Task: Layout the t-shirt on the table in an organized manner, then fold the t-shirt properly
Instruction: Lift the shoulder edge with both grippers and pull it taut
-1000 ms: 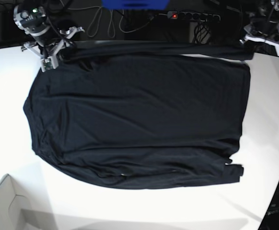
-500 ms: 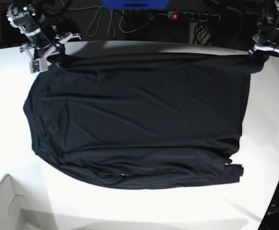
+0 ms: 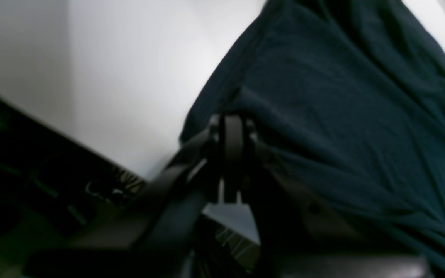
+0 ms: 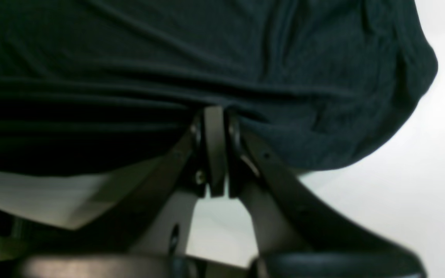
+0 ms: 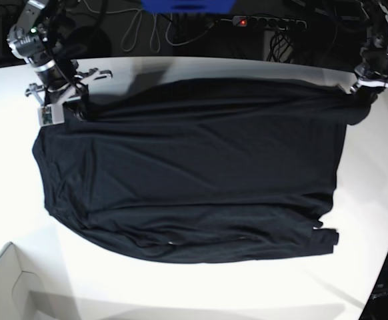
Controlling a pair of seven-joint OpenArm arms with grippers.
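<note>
Right now your t-shirt [image 5: 194,167] lies spread flat across the middle of the table [image 5: 21,200], its long side running along the far edge, one sleeve folded along the near side. Your right gripper [image 4: 214,116] sits at the far left corner of the table, jaws pressed together, pinching a fold of the black fabric; taut creases run away from the pinch. Your left gripper [image 3: 233,127] is at the far right corner, likewise clamped on the shirt's edge, cloth bunched just above the closed jaws. Both wrist views are blurred. Note the white box corner [image 5: 7,287] at the near left corner, well apart from the shirt. Cables and a power strip [image 5: 267,23] lie beyond the far edge.
</note>
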